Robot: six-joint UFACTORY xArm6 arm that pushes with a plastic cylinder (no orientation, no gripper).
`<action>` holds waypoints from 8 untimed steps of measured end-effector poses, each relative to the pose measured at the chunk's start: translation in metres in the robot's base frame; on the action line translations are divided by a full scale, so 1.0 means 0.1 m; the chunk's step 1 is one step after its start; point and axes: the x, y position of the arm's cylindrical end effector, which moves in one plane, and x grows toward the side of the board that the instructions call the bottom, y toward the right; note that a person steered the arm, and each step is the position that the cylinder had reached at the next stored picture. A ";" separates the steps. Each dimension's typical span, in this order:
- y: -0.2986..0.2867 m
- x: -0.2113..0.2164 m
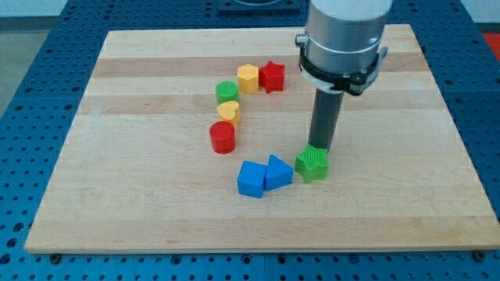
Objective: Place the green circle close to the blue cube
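The green circle sits near the board's middle top, touching a yellow hexagon and a yellow heart. The blue cube lies lower down, touching a blue triangular block. My tip is at the top edge of a green star-like block, right of the blue blocks and far from the green circle.
A red star sits right of the yellow hexagon. A red cylinder stands below the yellow heart. The wooden board lies on a blue perforated table.
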 end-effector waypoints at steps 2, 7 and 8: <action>0.00 0.03; -0.38 -0.73; -0.48 -1.01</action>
